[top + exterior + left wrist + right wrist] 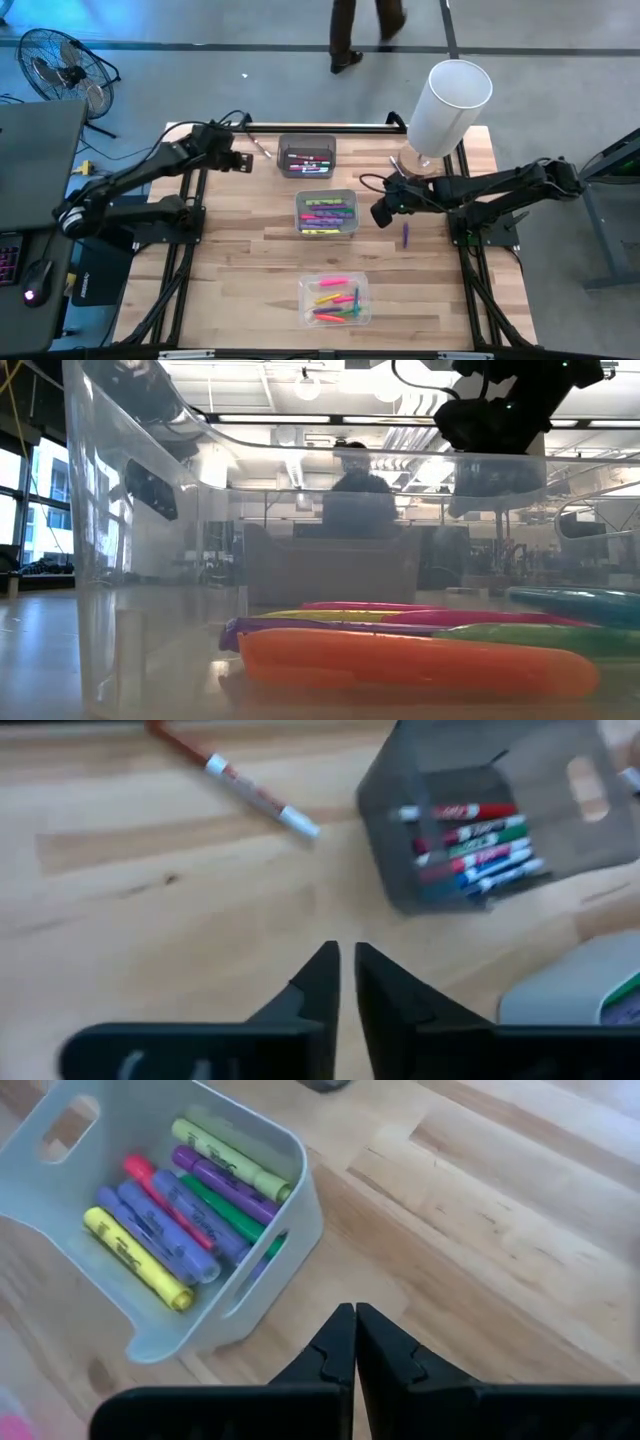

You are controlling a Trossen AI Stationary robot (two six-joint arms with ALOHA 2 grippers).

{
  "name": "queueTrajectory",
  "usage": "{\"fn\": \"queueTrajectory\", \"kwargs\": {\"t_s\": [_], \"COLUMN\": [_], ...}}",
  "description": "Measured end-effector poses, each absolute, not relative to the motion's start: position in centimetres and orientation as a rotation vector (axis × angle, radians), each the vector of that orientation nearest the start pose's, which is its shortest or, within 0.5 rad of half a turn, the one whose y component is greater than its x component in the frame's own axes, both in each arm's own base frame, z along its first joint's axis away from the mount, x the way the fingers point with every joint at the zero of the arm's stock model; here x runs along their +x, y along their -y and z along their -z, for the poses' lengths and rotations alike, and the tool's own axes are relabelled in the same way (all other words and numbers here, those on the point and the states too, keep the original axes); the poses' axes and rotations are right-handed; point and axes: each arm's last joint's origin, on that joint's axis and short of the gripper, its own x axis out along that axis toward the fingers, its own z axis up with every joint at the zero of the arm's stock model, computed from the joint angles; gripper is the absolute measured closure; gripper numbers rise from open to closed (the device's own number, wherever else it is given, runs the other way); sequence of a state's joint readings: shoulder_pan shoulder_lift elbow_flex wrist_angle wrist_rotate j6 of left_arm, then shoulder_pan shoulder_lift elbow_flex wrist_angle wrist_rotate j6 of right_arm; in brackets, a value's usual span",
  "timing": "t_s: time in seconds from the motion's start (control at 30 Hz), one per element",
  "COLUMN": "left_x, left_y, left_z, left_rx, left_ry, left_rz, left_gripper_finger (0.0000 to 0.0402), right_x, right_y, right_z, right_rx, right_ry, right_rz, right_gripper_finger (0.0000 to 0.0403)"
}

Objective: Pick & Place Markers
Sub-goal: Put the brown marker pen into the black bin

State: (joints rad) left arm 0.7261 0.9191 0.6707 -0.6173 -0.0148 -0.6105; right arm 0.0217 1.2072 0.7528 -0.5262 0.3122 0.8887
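Observation:
Three bins stand in a row down the table's middle. The far one is a dark grey bin (307, 157) (400, 810) with dark markers (475, 845). The middle one is a light grey bin (327, 212) (290, 1190) of highlighters (180, 1215). The near one is a clear bin (335, 300) with pink, orange and green markers (420, 660). A red-brown marker (261, 148) (245, 785) lies flat on the wood left of the dark bin. A purple marker (406, 235) lies right of the light bin. My left gripper (243, 160) (346, 958) hovers near the red-brown marker, its fingers a narrow gap apart and nothing between them. My right gripper (380, 214) (355, 1315) is shut and empty beside the light bin.
A tall white cylinder (447, 105) stands at the table's far right corner, close behind my right arm. A person (355, 35) walks beyond the far edge, and the same person (358, 500) shows behind the table in the low view. A fan (65, 70) stands on the floor at the far left.

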Motion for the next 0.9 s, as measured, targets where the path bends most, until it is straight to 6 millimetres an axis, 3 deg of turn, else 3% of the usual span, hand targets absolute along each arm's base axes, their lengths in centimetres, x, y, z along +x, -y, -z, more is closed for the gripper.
{"fn": "queueTrajectory", "kwargs": {"t_s": [0.37,0.53,0.9], "left_x": [17.2,18.3,19.3], "left_y": [-15.9,-18.0,-24.4], "left_z": [-21.3,-20.1,-18.6], "left_rx": [-0.839,-0.915,-1.131], "left_ry": [-0.437,-0.395,-0.493], "left_rz": [-1.073,-1.282,-1.490], "left_gripper_finger": [0.0252,0.0245,0.0245], "right_x": [22.4,22.4,22.3], "right_y": [2.6,3.2,3.8], "right_z": [-21.7,-21.7,-21.7], "right_rx": [0.579,0.546,0.481], "right_ry": [-0.809,-0.829,-0.876], "right_rz": [0.671,0.647,0.563], "right_gripper_finger": [0.0402,0.0401,0.0402]}}
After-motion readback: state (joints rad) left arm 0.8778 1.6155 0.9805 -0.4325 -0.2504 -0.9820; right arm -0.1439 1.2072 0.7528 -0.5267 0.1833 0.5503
